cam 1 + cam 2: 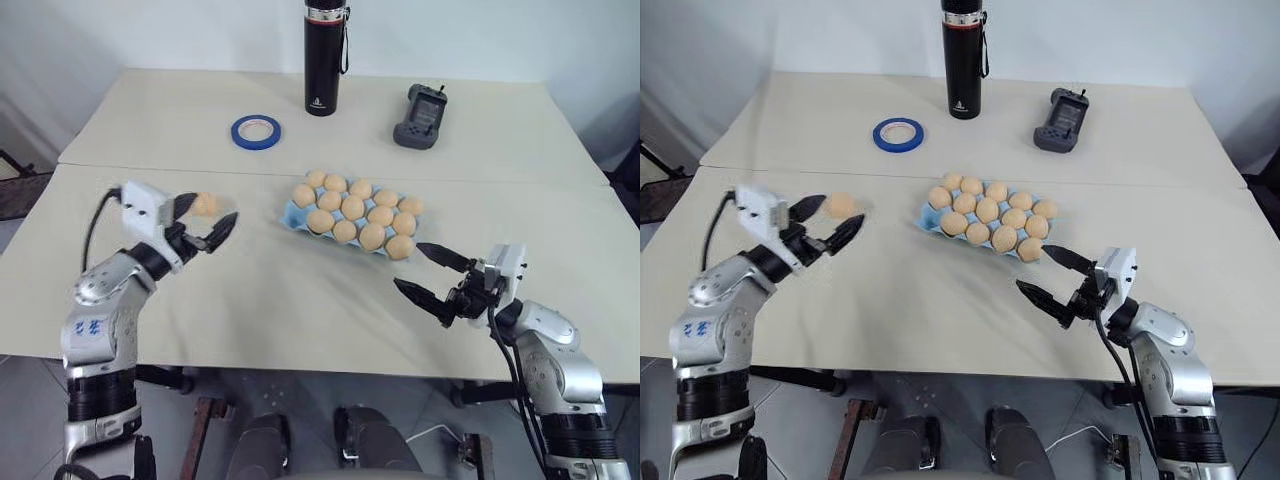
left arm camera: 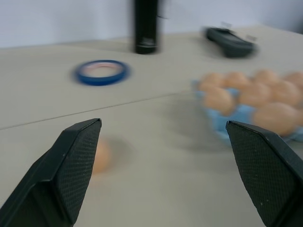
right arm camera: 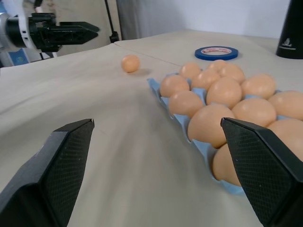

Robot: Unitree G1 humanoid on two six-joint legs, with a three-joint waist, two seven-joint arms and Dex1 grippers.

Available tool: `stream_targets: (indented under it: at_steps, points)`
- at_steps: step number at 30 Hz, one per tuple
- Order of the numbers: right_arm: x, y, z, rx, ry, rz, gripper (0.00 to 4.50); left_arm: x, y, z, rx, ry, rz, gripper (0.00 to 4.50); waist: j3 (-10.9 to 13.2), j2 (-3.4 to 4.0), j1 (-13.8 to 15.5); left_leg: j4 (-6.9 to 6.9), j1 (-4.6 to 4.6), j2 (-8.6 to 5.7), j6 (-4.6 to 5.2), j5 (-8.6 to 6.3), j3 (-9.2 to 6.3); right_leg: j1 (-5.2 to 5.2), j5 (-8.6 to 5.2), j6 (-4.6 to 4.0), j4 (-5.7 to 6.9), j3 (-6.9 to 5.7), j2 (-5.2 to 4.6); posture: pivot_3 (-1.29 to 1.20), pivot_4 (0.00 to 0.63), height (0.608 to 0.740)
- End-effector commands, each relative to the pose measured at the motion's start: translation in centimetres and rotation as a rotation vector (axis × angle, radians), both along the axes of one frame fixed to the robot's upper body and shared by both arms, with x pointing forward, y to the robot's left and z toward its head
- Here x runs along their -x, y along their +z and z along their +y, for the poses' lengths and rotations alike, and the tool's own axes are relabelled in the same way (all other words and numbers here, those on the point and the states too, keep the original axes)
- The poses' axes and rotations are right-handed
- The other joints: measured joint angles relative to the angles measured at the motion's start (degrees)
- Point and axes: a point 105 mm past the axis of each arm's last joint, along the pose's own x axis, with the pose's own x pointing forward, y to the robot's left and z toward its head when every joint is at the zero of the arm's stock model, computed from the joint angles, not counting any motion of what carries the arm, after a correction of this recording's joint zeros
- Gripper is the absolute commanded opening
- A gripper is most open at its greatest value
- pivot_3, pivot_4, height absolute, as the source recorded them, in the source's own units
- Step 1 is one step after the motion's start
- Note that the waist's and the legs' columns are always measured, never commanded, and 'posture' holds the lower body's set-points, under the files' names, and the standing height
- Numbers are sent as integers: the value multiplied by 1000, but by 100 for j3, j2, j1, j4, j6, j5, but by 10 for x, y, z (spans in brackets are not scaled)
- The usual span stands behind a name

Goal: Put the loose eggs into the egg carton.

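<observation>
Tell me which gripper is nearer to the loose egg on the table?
Left. The left gripper, open, is right beside the loose egg. The right gripper, also open, is far across the table, beside the egg carton.

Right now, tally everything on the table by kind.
Pale orange-tan eggs: 15 (14 in carton, 1 loose)
Light blue moulded egg carton: 1
Blue tape ring: 1
Black cylindrical bottle: 1
Dark grey handheld device: 1
Total: 19

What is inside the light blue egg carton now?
The light blue moulded egg carton holds pale orange-tan eggs in two rows of five and one of four. One place is free.
</observation>
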Motion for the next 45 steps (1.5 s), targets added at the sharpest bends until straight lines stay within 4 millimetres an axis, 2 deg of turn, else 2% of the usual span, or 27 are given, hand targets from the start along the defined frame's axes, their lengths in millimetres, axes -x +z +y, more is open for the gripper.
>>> stream_targets:
  at_steps: [1, 3, 6, 14, 17, 24, 32, 38, 45]
  points:
    - [2, 9, -3, 9, 13, -28, 4500, 18, 16, 15, 39, 114, -91, 4485, 0, -1, 13, 1, -1, 0, 0, 0, -1, 0, 0, 0, 0, -1, 0, 0, 150, 740]
    - [3, 9, -5, 15, 15, -23, 4500, 32, 8, 25, 52, 173, -85, 4485, 0, -1, 1, 2, -1, -1, 1, 0, -2, 3, 0, 0, -2, -2, -1, 0, 150, 740]
    - [2, 9, -6, 21, 21, -17, 4500, 43, -2, 34, 61, 222, -55, 4485, 0, -2, -3, -1, 3, -1, 4, -1, -3, 8, 0, 0, -6, -3, -2, 0, 150, 740]
    - [-5, 15, 3, 10, 39, -34, 4500, 39, -7, 37, 98, 245, -31, 4485, 1, -5, -5, 1, 31, -1, 8, 4, 1, 38, 9, -6, -9, 1, -1, 0, 150, 740]
    - [-5, 15, 5, 8, 42, -35, 4500, 32, -3, 35, 89, 230, -38, 4485, 1, -5, -1, -10, 40, -1, 6, 3, 1, 44, 9, -6, -15, 0, -1, 0, 150, 740]
    - [-6, 13, 12, 2, 50, -31, 4500, -34, 8, 23, 61, 148, -46, 4485, 2, -7, 6, -2, 41, -3, 10, 5, 6, 49, 14, 0, -13, 0, -1, 0, 150, 740]
    - [-4, 13, 17, -3, 51, -33, 4500, -91, 0, 9, 65, 96, 38, 4485, 5, -11, 2, -15, 36, -1, 3, 1, 15, 31, 15, 3, -13, -1, 0, 0, 150, 740]
    - [-1, 11, 14, 2, 31, -26, 4500, -115, -10, 8, 71, 119, 145, 4485, 8, -17, 1, -13, 32, -1, 4, 0, 19, 30, 16, 6, -19, 0, -1, 0, 150, 740]
    - [-2, 11, 12, 6, 14, -25, 4500, -124, -20, 1, 67, 103, 240, 4485, 9, -19, -2, -13, 31, -1, 3, -1, 19, 26, 16, 5, -16, -1, -2, 0, 150, 740]
